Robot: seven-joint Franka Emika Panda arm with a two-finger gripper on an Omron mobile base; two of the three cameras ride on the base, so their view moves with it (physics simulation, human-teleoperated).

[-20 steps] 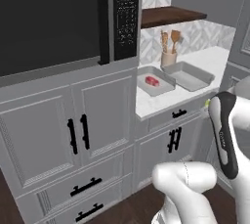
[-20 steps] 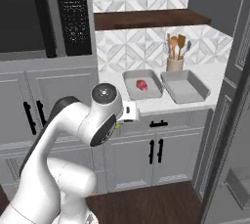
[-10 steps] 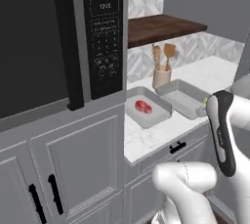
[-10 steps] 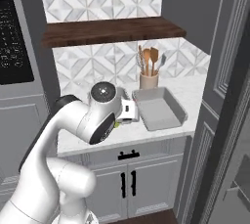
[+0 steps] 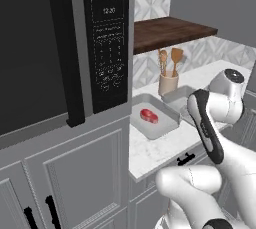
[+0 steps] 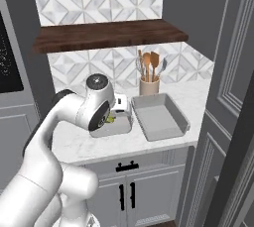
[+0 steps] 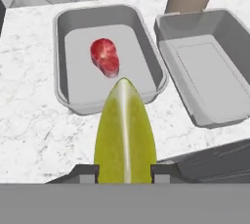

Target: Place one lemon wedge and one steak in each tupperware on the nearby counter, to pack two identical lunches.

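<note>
In the hand view my gripper (image 7: 125,173) is shut on a yellow-green lemon wedge (image 7: 125,132), held above the near rim of the left tupperware (image 7: 62,66). A red-pink steak (image 7: 105,56) lies inside that container. The right tupperware (image 7: 210,71) sits beside it with nothing in it. From the right base view the lemon wedge (image 6: 110,119) peeks out by the hand over the left tupperware (image 6: 119,128), next to the other tupperware (image 6: 158,118). The left base view shows the steak (image 5: 149,115) in its tupperware (image 5: 152,134) on the white counter (image 5: 150,155).
A tan cup of wooden utensils (image 6: 149,85) stands behind the containers, against the patterned backsplash. A dark wooden shelf (image 6: 109,35) hangs above. A microwave (image 5: 107,48) and tall cabinet front close off the left; a grey panelled wall (image 6: 223,97) stands on the right.
The whole picture has shifted as the base drove toward the counter, so the containers sit closer and more central. The lemon wedge stays in the gripper.
</note>
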